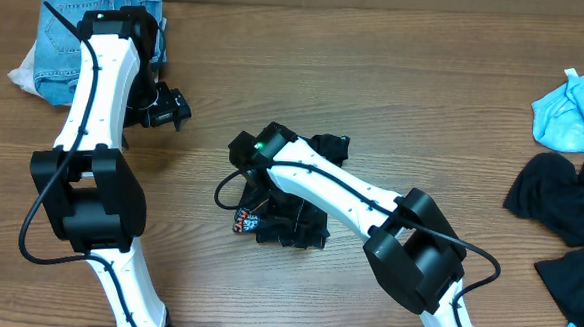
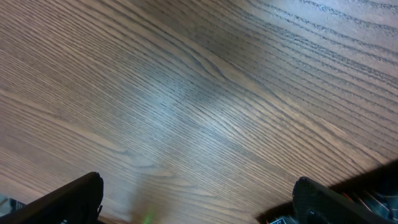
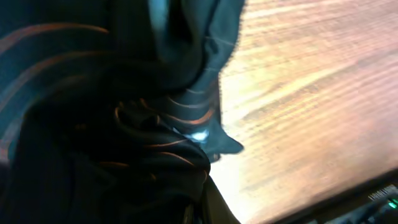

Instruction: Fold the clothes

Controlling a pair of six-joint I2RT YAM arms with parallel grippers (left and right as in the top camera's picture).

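Bunched right against your right wrist camera, the dark garment (image 3: pixel 93 124) fills most of the view. It is soft cloth in deep folds with thin orange-brown stripes, and it is blurred, so you cannot tell whether the right fingers, which are closed, have any of it. From overhead, this garment lies crumpled mid-table beneath the right arm (image 1: pixel 341 191), whose white links cover much of it; a small patterned label (image 1: pixel 246 221) shows at its left edge. Your left fingers (image 1: pixel 167 109) hover spread wide over the bare wood-grain table (image 1: pixel 397 79), holding nothing, and only two black fingertips (image 2: pixel 68 200) show at the lower corners of the left wrist view. Behind the left arm sits folded blue denim (image 1: pixel 64 31), partly hidden. Far right, a light blue cloth (image 1: pixel 581 104) and a heap of black clothes (image 1: pixel 560 203) run off the edge.
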